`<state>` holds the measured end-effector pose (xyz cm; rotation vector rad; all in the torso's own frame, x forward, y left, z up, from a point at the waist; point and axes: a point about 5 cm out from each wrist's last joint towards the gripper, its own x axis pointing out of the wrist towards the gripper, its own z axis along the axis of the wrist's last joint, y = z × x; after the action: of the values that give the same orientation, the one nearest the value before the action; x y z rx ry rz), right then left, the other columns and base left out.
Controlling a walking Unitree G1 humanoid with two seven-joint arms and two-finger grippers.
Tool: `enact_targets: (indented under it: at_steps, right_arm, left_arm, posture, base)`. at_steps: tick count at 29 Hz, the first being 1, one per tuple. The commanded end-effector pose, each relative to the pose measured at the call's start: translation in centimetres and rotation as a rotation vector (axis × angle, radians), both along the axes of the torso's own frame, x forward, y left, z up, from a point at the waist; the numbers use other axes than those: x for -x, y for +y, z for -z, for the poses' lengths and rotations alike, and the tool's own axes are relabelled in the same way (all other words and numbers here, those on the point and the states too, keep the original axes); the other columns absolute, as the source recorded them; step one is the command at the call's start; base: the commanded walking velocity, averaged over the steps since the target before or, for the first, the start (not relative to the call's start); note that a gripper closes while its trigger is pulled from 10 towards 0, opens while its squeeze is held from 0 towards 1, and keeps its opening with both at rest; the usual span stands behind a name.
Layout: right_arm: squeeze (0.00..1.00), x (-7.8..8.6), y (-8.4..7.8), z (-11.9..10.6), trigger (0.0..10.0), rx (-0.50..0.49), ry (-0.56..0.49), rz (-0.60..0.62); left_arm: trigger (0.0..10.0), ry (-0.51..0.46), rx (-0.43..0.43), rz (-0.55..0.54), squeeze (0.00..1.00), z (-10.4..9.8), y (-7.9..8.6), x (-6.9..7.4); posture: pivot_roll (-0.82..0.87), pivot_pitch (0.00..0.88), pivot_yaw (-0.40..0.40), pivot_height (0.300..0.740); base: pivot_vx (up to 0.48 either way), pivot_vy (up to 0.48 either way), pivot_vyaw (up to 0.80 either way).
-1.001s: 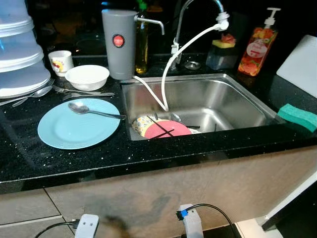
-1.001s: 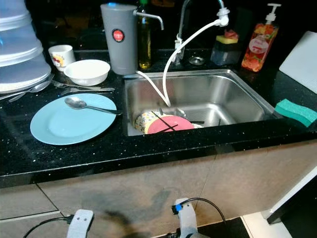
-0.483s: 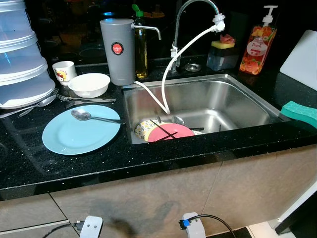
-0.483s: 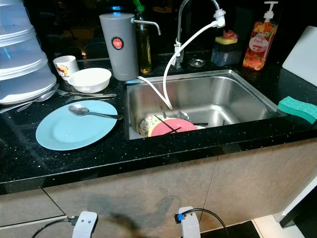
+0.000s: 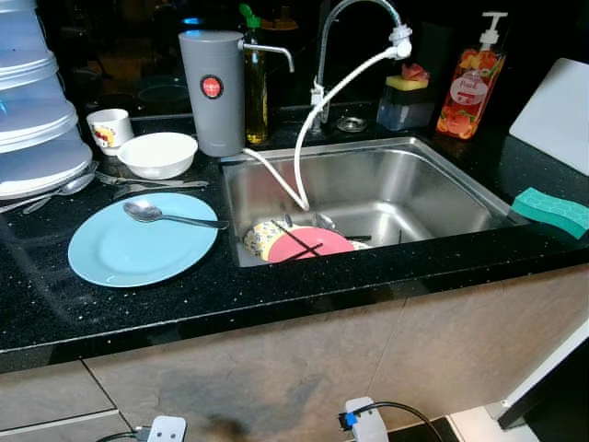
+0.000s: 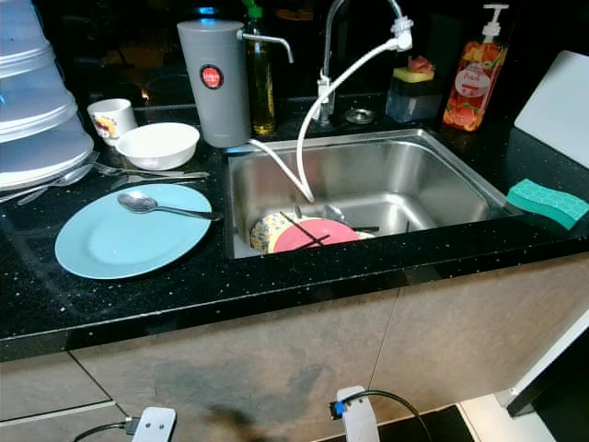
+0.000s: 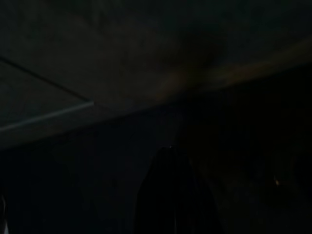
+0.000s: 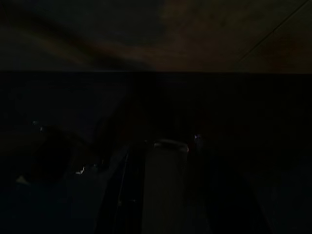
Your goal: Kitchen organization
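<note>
One blue plate (image 5: pixel 138 249), one white bowl (image 5: pixel 157 154), one cup (image 5: pixel 109 130).

Home kitchen, steel sink (image 5: pixel 433 175), faucet (image 5: pixel 354 18), black countertop (image 5: pixel 138 308), dirty dishes (image 5: pixel 296 241)

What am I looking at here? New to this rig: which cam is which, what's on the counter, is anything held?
It is a walking humanoid with two arms. The two bright pictures come from its head's stereo camera, looking down at a kitchen counter. The two dark ones are wrist cameras; both arms hang low in front of the cabinet, so little can be made out.

On the counter: a blue plate with a spoon on it, a white bowl, a small cup and a green sponge. The sink holds a pink plate.

Nothing visibly held; each end effector is too dark to judge.
</note>
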<state>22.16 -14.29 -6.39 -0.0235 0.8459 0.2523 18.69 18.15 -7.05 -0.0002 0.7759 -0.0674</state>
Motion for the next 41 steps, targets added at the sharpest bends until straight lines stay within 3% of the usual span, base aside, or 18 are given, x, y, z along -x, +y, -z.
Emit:
enact_targets:
  at_steps: [1,7,15,21,41]
  right_arm:
    - [0.00,0.19,0.01,0.15,10.0,0.001,0.005,0.026]
    - [0.00,0.09,-0.06,0.10,10.0,-0.008,0.001,0.045]
    - [0.00,0.31,-0.02,0.26,10.0,-0.007,0.012,0.044]
    - [0.00,0.34,0.14,0.29,10.0,-0.009,0.016,0.040]
    - [0.00,0.54,0.22,0.43,10.0,-0.006,0.026,0.028]
  left_arm:
    - [10.0,-0.013,-0.022,-0.014,0.00,0.02,0.33,0.11]
    - [10.0,-0.034,-0.042,-0.059,0.00,-0.11,0.80,-0.15]
    - [10.0,-0.063,-0.015,-0.052,0.00,-0.28,0.12,-0.58]
    - [10.0,-0.068,-0.016,-0.046,0.00,-0.25,0.09,-0.46]
    - [10.0,-0.087,-0.036,-0.028,0.00,-0.37,0.45,-0.57]
  posture:
    - [0.03,0.095,0.015,0.740]
    - [0.04,0.092,0.004,0.740]
    - [0.05,0.088,-0.012,0.740]
    - [0.06,0.086,-0.016,0.740]
    - [0.06,0.074,-0.018,0.740]
  base:
    - [0.000,0.000,0.00]
    - [0.000,0.000,0.00]
    - [0.000,0.000,0.00]
    - [0.000,0.480,0.00]
    - [0.000,0.000,0.00]
